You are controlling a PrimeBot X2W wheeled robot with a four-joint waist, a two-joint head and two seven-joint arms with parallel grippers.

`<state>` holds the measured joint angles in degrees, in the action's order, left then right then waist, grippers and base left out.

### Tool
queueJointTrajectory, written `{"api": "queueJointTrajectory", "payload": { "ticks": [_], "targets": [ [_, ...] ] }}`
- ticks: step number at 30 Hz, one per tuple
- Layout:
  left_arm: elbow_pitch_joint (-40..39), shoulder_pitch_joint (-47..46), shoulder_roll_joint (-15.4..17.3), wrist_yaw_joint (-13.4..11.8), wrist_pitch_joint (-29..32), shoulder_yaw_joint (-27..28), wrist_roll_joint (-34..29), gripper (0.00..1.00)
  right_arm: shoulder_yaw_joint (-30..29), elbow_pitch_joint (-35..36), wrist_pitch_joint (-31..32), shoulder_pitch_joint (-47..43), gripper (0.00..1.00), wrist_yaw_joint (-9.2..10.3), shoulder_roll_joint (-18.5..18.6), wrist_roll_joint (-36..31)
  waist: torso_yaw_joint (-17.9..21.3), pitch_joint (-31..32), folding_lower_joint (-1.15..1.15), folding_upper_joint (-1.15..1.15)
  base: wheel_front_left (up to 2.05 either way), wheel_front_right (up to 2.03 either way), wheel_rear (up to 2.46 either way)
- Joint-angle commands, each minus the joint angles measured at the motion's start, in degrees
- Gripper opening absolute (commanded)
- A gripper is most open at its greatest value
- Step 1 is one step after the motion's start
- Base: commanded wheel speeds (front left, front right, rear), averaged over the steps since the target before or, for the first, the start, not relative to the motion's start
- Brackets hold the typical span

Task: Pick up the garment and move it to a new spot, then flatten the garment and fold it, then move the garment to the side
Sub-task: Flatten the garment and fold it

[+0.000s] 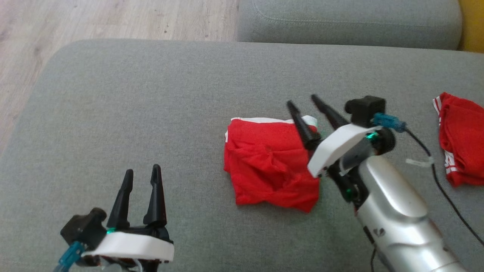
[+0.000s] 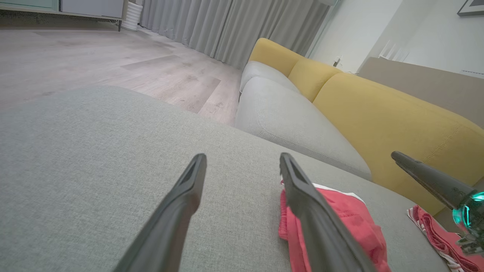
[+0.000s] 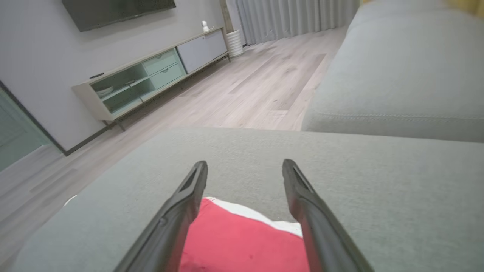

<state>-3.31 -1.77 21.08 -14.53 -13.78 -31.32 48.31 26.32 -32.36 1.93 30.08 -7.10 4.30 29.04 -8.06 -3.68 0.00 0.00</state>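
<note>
Right claw (image 1: 301, 99) (image 3: 245, 162): fingers apart, nothing between them; tips over the far right corner of the garment (image 1: 270, 166), one finger crossing its white band in the head view
Contact: cannot tell whether the fingers touch the cloth
Right wrist view: garment (image 3: 242, 241) lies low between the two fingers, white band toward the tips, bare grey cushion (image 3: 378, 181) beyond
Left claw (image 1: 142, 169) (image 2: 242, 155): fingers apart, empty; at the lower left of the head view, over bare cushion, well apart from the garment
Left wrist view: garment (image 2: 340, 215) partly hidden behind the right-hand finger; one dark finger of the other claw enters from the right edge
Garment state: red, white band along the far edge, creased and crumpled, roughly square, lying on the cushion right of its middle
Second garment (image 1: 459, 143): red with white stripes, bunched, on the same cushion at the right edge, well apart from the first
Cable (image 1: 442, 189): black, runs from the right wrist down over the cushion, between the two garments
Surroundings: far cushion (image 1: 340, 22) grey, beyond a gap; yellow backrest (image 2: 397, 121) on the right; pale wood floor (image 1: 94, 19) on the left and beyond
</note>
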Motion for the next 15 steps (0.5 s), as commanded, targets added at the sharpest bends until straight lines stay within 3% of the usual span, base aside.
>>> {"api": "queueJointTrajectory", "payload": {
  "ticks": [1, 4, 5, 6, 7, 8, 9, 15],
  "targets": [
    [-1.51, -3.20, 0.59, 0.35, -0.67, 2.04, -0.55, 1.00, -1.30, 1.53, -1.17, 1.29, 1.00, -0.39, -0.45, -2.16, 0.02, -0.16, 0.00, 0.00, 0.00, 0.00, 0.00],
    [-1.54, -3.44, 0.60, 0.38, -0.64, 2.01, -0.55, 1.00, -3.90, 1.28, -1.34, 0.39, 1.00, -0.39, 0.04, -4.97, -0.11, -0.49, 0.00, 0.00, 0.00, 0.00, 0.00],
    [-1.56, -3.53, 0.62, 0.37, -0.63, 1.99, -0.57, 1.00, -4.36, 1.18, -1.36, 0.10, 0.90, -0.39, 0.26, -5.91, -0.22, -0.60, 0.00, 0.00, 0.00, 0.00, 0.00],
    [-1.62, -3.63, 0.64, 0.34, -0.61, 2.00, -0.60, 1.00, -4.52, 1.07, -1.38, -0.19, 0.59, -0.39, 0.53, -6.90, -0.36, -0.77, 0.00, 0.00, 0.00, 0.00, 0.00],
    [-1.68, -3.74, 0.67, 0.29, -0.60, 2.03, -0.63, 1.00, -4.53, 0.86, -1.29, -0.53, 0.44, -0.39, 0.73, -7.76, -0.51, -0.92, 0.00, 0.00, 0.00, 0.00, 0.00],
    [-1.72, -3.86, 0.72, 0.28, -0.59, 2.08, -0.66, 1.00, -4.34, 0.62, -1.08, -0.93, 0.04, -0.39, 0.84, -8.40, -0.72, -1.08, 0.00, 0.00, 0.00, 0.00, 0.00],
    [-1.73, -3.97, 0.76, 0.26, -0.59, 2.15, -0.68, 1.00, -3.95, 0.33, -0.82, -1.38, 0.00, -0.39, 0.89, -8.77, -0.91, -1.22, 0.00, 0.00, 0.00, 0.00, 0.00],
    [-1.98, -4.50, 0.88, 0.14, -0.57, 2.50, -0.82, 1.00, -0.06, -1.52, 0.34, -3.46, 0.00, -0.39, 1.50, -8.73, -2.44, -2.33, 0.00, 0.00, 0.00, 0.00, 0.00]
  ]
}}
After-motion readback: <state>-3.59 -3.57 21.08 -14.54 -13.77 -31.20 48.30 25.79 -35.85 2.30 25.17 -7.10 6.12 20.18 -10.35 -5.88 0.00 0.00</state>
